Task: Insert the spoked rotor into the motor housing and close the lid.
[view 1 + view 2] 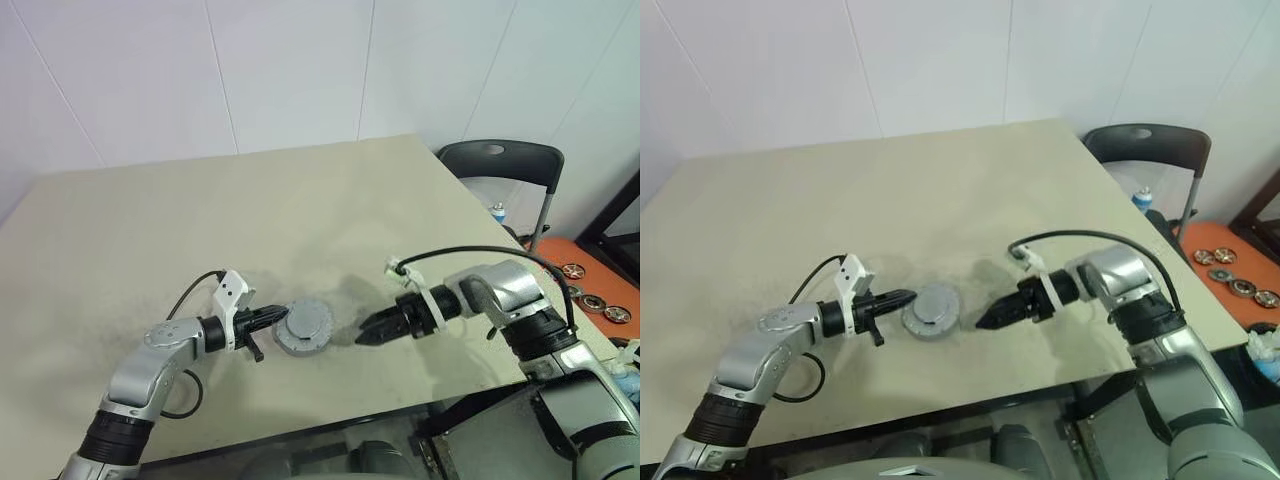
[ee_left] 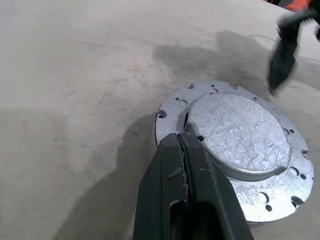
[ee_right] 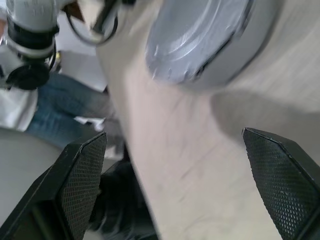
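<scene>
Housing (image 1: 303,327) sits on the table (image 1: 300,200) near its front edge, between the two tools, with the lid (image 2: 239,135) down on top of it, plain scratched grey face up. From how it lies, the closing step looks done or all but done; the job in hand is judged to be seating and checking the lid.

Left tool (image 1: 272,316): fingers pressed together, holding nothing, tips touching the housing rim on the robot's left side. Right tool (image 1: 366,334): fingers (image 3: 82,172) spread wide, empty, near the housing on the other side but apart from it.

To do this step well:
- Keep the left tips against the rim as a stop so the case cannot slide.
- Any press from the right tool should come straight down on the raised centre of the lid, not the edge, or the disc may tip.
- Check that the lid lies level all round before letting go.

Not readable:
- Rotor: hidden if inside; cannot confirm it is seated.
- Windings and the lid's inner face: covered.
- The joint between lid and case: made out only in part, in the left wrist view.
- The right wrist view is smeared, so the seam along the case wall is uncertain there; a dark gap may or may not be real.
- The housing's near side is partly hidden by the fingers in the left wrist view.
</scene>
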`<state>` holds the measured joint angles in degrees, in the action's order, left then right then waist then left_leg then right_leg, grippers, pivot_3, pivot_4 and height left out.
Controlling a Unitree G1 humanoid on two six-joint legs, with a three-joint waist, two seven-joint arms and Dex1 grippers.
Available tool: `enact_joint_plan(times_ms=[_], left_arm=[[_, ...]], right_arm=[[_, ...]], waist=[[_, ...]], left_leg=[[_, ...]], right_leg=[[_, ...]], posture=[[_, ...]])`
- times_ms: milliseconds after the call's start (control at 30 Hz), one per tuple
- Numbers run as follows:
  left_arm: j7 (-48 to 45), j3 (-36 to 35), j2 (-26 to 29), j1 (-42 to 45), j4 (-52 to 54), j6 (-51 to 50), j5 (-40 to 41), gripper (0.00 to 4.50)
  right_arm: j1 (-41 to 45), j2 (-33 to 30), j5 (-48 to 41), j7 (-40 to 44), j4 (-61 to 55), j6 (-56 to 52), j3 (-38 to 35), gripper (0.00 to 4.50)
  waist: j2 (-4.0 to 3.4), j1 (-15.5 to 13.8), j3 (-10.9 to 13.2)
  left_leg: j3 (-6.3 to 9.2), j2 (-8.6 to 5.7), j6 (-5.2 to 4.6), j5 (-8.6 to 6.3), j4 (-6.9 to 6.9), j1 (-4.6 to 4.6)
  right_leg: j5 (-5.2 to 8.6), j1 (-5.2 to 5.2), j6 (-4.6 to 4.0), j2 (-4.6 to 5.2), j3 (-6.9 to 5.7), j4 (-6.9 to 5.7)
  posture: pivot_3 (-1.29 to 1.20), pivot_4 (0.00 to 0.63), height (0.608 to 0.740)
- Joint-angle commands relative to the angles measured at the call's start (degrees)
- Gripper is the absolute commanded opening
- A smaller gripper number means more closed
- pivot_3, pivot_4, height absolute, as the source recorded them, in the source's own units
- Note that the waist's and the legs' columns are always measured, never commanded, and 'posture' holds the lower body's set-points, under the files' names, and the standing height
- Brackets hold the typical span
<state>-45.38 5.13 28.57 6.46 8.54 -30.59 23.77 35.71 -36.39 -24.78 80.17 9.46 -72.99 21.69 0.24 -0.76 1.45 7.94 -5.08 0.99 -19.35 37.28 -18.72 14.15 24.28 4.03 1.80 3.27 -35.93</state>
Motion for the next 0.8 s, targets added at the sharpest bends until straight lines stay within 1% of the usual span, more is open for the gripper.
enact_joint_plan(times_ms=[33,100,200,333,400,500,633,733,800], left_arm=[[0.45,-0.43,0.19,-0.17,-0.09,0.03,-0.62,0.0],[0.63,-0.48,0.22,-0.28,-0.1,0.01,-0.63,0.0],[0.87,-0.65,0.37,-0.48,-0.05,-0.05,-0.7,0.0],[1.11,-1.0,0.67,-1.0,0.19,-0.2,-0.95,0.0],[1.19,-1.2,0.82,-1.21,0.48,-0.34,-0.89,0.0],[1.18,-1.44,1.05,-1.17,0.65,-0.51,-0.74,0.0],[1.29,-1.6,1.07,-0.79,0.22,-0.38,-0.95,0.0],[1.4,-1.63,0.89,-0.55,-0.02,-0.24,-1.08,0.0],[1.38,-1.56,0.9,-0.48,-0.15,-0.03,-1.24,0.0]], right_arm=[[-0.62,1.67,-0.63,-3.97,-0.8,0.54,-0.07,4.48],[-0.41,4.33,-0.08,-7.55,1.26,1.51,-1.08,4.48],[0.53,8.53,0.84,-12.52,4.83,3.19,-3.18,4.48],[1.46,14.05,2.12,-19.73,11.33,4.19,-6.97,4.48],[0.87,14.74,1.77,-20.64,11.05,3.34,-7.17,4.48],[-0.4,13.91,0.92,-20.18,8.73,2.22,-5.95,4.48],[-0.87,14.06,0.39,-21.28,8.14,1.14,-6.21,4.48],[-0.77,14.89,-0.14,-22.3,7.89,0.47,-6.69,4.48],[-0.07,16.23,-2.02,-22.83,8.04,-2.58,-8.61,4.48]], waist=[[0.03,0.0,0.0],[0.11,0.11,-0.03],[0.41,0.69,-0.07],[0.45,1.92,-0.03],[0.33,1.95,0.11],[0.25,1.88,0.18],[0.38,1.92,0.09],[0.53,1.87,-0.03],[0.54,1.88,-0.04]], left_leg=[[0.0,0.0,0.0,0.0,0.02,0.0],[-0.01,0.0,0.01,0.0,0.02,0.06],[-0.03,0.1,0.04,0.02,-0.04,0.35],[-0.04,0.22,0.28,0.16,-0.03,0.73],[-0.15,0.36,0.29,0.15,-0.07,1.26],[-0.14,0.51,0.29,0.15,-0.03,1.47],[-0.14,0.52,0.31,0.17,0.0,1.66],[-0.15,0.53,0.32,0.17,-0.05,1.44],[-0.15,0.55,0.32,0.17,-0.06,1.36]], right_leg=[[0.0,-0.01,0.0,0.0,0.0,-0.01],[0.0,-0.03,0.0,-0.01,0.0,-0.05],[-0.01,-0.24,-0.01,-0.11,0.0,-0.1],[-0.08,-0.65,-0.12,-0.2,-0.06,-0.11],[0.08,-1.34,0.05,-0.21,-0.18,-0.06],[0.21,-1.76,-0.1,-0.25,-0.38,0.05],[0.08,-1.63,0.09,-0.25,-0.41,0.07],[-0.07,-1.37,0.03,-0.23,-0.41,0.06],[-0.14,-1.24,-0.06,-0.23,-0.41,0.02]], posture=[[0.0,0.0,0.74],[0.0,0.0,0.74],[0.0,0.0,0.74],[0.0,0.0,0.74],[0.0,0.0,0.74],[0.0,0.0,0.74],[0.0,0.0,0.74],[0.0,0.0,0.74],[0.0,0.0,0.74]])
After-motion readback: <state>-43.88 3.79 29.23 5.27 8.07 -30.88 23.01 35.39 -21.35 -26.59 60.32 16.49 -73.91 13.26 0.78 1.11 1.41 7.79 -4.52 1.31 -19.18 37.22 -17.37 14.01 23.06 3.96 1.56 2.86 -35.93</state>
